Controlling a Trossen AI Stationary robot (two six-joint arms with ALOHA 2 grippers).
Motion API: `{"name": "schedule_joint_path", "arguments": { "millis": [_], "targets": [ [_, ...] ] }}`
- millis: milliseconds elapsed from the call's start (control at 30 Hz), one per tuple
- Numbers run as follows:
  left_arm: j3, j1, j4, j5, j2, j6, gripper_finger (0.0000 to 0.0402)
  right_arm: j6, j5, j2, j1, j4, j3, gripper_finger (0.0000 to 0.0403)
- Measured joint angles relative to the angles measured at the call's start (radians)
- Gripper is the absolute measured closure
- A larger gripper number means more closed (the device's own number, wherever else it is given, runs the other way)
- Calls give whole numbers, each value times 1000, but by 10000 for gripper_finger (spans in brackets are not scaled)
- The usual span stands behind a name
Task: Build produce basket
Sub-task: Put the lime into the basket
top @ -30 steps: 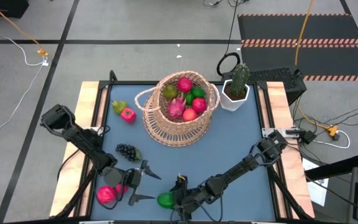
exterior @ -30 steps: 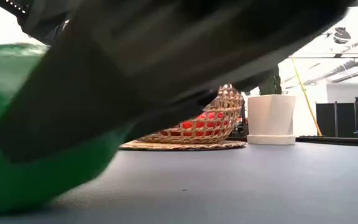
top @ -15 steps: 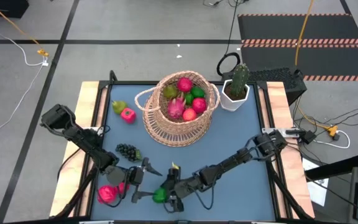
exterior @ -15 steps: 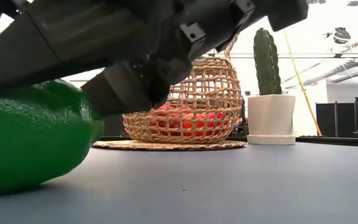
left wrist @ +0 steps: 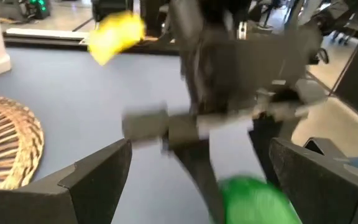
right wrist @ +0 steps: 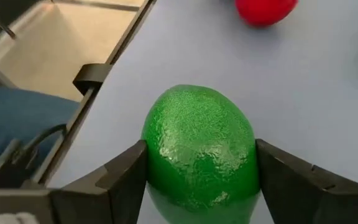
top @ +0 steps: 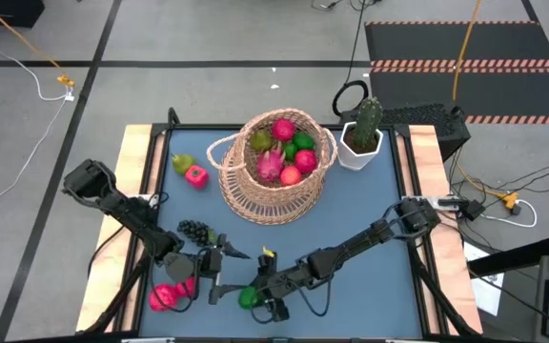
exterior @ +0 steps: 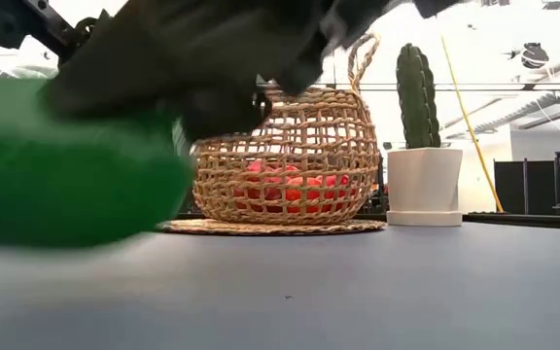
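Note:
The wicker basket (top: 274, 181) stands at the table's middle far side with several fruits inside. A green lime (right wrist: 197, 149) is between the fingers of my right gripper (top: 255, 297), near the front edge. My left gripper (top: 225, 274) stands open just left of it, with nothing between its fingers. On the table lie dark grapes (top: 195, 232), a pink fruit (top: 163, 297) and a red apple (top: 187, 288) at the near left. A pear (top: 181, 164) and a pink apple (top: 196, 175) lie left of the basket. My right gripper pinches the lime's two opposite sides (right wrist: 157, 155) between its two fingers (right wrist: 126, 180). The fingers come from the table's right, slanting downward. In the low view the lime (exterior: 66, 165) hangs clear of the table top.
A potted cactus in a white pot (top: 360, 143) stands right of the basket at the far right. My two grippers are close together near the front edge. Bare blue table (top: 370, 205) lies between the basket and the right arm.
My right gripper has gone toward the table's left along the front edge and risen. It has taken hold of the lime, which rested on the table before and now hangs clear of it.

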Motion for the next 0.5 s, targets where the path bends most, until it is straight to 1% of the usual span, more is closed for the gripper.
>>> {"name": "schedule_joint_path", "arguments": {
  "millis": [100, 233, 267, 333, 400, 467, 500],
  "targets": [
    [0, -1, -31, -10, -22, -9, 21, -88, 60, -79, -8, -71, 0, 149],
    [1, -2, -118, -55, -75, -52, 21, -254, 227, -210, -26, -203, 0, 149],
    [2, -5, -153, -69, -90, -70, 21, -307, 290, -244, -34, -212, -1, 149],
    [0, -8, -220, -101, -110, -119, 21, -409, 420, -314, -56, -219, 0, 149],
    [-1, -11, -271, -140, -122, -167, 21, -497, 554, -368, -93, -186, 2, 149],
    [-1, -13, -302, -188, -123, -194, 21, -551, 649, -402, -149, -131, 3, 149],
    [-1, -12, -317, -205, -123, -207, 21, -565, 668, -409, -185, -112, 2, 149]
  ]
}}
